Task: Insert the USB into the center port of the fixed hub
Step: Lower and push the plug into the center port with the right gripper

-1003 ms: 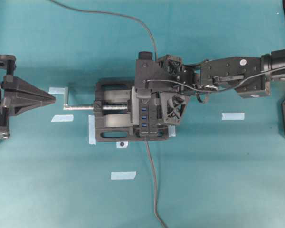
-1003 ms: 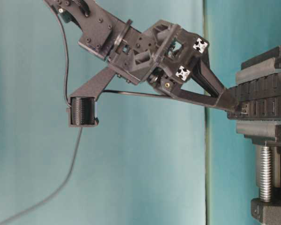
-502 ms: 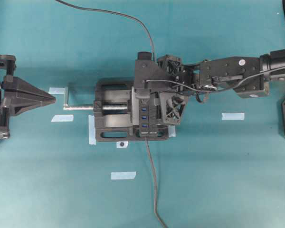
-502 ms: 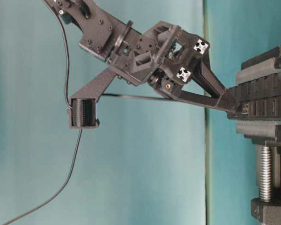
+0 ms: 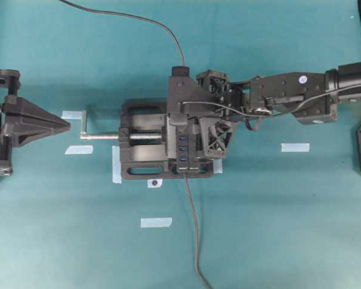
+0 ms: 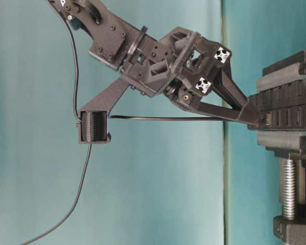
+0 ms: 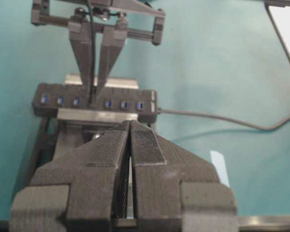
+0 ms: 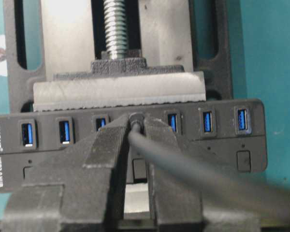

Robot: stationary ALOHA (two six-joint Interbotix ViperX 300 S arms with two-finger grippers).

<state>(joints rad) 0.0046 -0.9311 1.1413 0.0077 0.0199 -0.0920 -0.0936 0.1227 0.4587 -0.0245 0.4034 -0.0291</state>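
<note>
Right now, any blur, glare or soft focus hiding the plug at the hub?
Right wrist view: cable in the foreground is soft and the closed right gripper covers the USB; the hub's ports are sharp. Left wrist view: the left gripper is sharp. Overhead view: even light, no glare.

A big black vise (image 5: 145,147) sits on a blue-green table (image 5: 277,229). Its silver screw (image 5: 105,136) sticks out to the left. Small strips of pale tape (image 5: 156,222) lie around it on the table.
</note>
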